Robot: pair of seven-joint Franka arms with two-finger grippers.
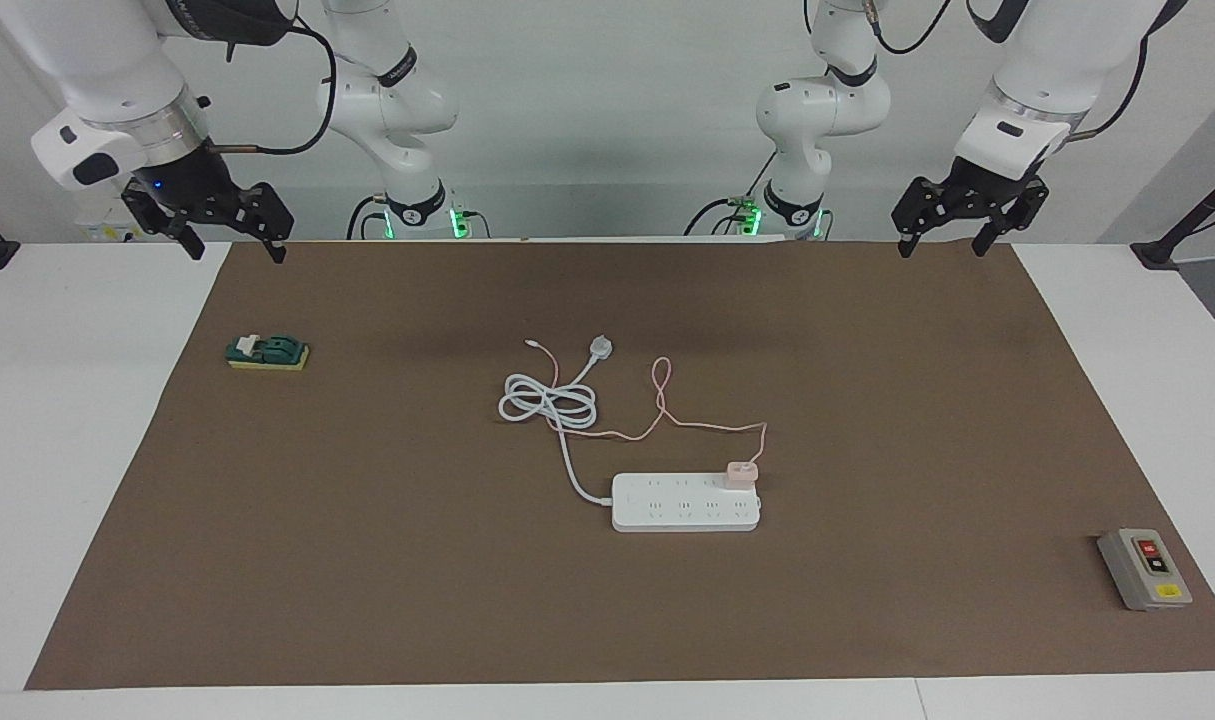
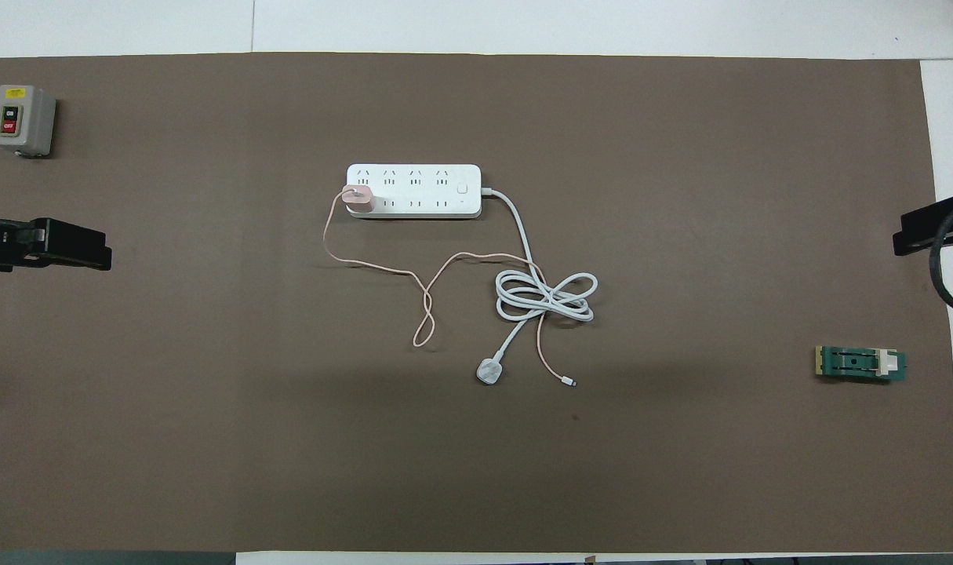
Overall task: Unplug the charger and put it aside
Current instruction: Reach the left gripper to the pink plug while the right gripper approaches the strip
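The charger [image 1: 742,472] is a small pale pink cube plugged into the long white power strip [image 1: 682,508], at the strip's end toward the left arm's end of the table. It also shows in the overhead view [image 2: 359,198], on the power strip [image 2: 421,192]. Its thin pink cable [image 1: 657,400] trails toward the robots and crosses the strip's coiled white cord [image 1: 547,400]. My left gripper [image 1: 942,248] is open and empty, raised over the mat at its own end. My right gripper [image 1: 237,253] is open and empty, raised over the mat's edge at its own end. Both arms wait.
A brown mat [image 1: 367,560] covers the table. The strip's white round plug [image 1: 601,347] lies loose, nearer to the robots than the strip. A grey on/off switch box [image 1: 1145,568] sits toward the left arm's end. A green and yellow block [image 1: 267,352] sits toward the right arm's end.
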